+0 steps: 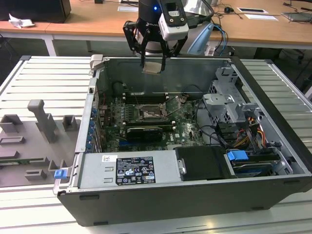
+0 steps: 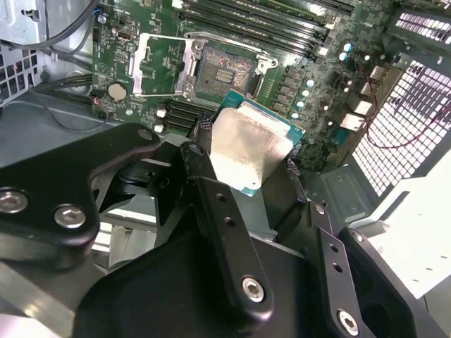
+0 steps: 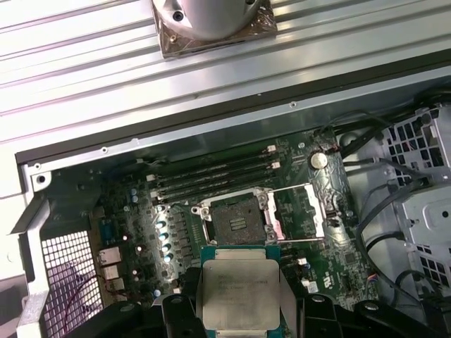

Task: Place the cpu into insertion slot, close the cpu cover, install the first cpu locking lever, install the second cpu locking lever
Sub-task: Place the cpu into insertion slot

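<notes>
My gripper [image 1: 153,65] hangs above the motherboard in the open computer case, shut on the cpu [image 1: 153,67], a small pale silver square chip. In both wrist views the cpu [image 2: 246,144] [image 3: 239,292] sits flat between the black fingers [image 2: 204,176]. Below and ahead lies the insertion slot [image 1: 147,115] [image 2: 224,74] [image 3: 236,224], a dark square socket on the green motherboard, with nothing in it. The cpu cover [image 2: 165,63] [image 3: 299,211] is swung open and stands raised beside the slot. A thin locking lever [image 1: 171,111] stands raised next to the slot; I cannot make out the other.
Memory slots [image 1: 146,100] run behind the socket and a black expansion card [image 1: 144,131] lies in front of it. A power supply [image 1: 129,170] and a drive cage [image 1: 226,105] with cables fill the case's front and right. Grey fixtures [image 1: 41,122] stand on the slatted table.
</notes>
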`<state>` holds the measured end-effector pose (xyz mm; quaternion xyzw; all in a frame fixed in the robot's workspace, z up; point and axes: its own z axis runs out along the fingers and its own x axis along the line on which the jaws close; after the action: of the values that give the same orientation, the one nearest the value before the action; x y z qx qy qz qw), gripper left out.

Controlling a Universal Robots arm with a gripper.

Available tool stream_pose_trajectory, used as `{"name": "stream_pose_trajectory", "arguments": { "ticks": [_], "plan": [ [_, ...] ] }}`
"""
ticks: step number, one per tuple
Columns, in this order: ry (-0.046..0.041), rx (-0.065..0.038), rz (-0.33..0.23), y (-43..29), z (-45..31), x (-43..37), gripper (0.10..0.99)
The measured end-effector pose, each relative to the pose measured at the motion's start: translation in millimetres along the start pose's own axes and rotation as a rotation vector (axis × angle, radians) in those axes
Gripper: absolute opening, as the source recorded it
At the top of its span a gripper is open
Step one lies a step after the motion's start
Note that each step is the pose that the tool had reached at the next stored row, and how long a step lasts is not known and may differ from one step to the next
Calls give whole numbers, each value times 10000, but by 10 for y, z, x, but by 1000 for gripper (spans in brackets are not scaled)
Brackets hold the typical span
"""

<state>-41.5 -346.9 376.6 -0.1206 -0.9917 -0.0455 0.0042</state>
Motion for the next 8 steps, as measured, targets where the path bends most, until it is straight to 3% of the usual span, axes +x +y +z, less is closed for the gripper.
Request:
{"name": "stream_pose_trajectory", "arguments": {
  "ticks": [8],
  "plan": [
    [-14, -3, 149, 0, 0, 0, 529]
  ]
}}
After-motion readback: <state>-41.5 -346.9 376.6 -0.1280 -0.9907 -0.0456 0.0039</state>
